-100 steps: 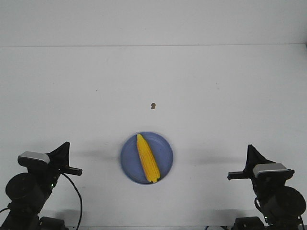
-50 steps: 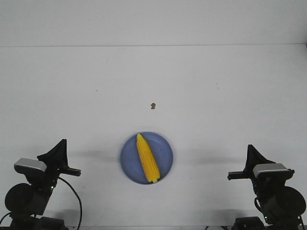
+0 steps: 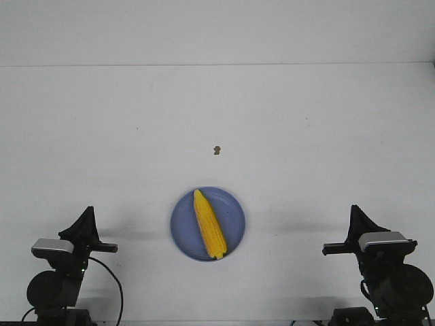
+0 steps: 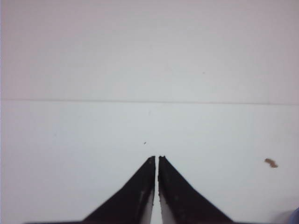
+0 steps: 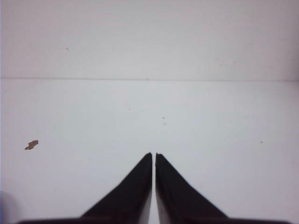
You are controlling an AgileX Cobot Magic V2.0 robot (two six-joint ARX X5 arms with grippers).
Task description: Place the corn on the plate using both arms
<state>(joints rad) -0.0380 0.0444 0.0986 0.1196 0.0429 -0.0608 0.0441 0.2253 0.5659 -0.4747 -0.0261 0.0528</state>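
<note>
No words, numbers, labels or signs can be read on anything that is shown in the pictures.

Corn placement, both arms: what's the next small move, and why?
Probably none beyond parking the arms. The corn lies on the plate, within its rim. The left gripper and right gripper are both shut, empty and well off to either side of the plate, so the placement looks done.

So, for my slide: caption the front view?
Corn resting on the plate, left gripper and right gripper shut.
</note>
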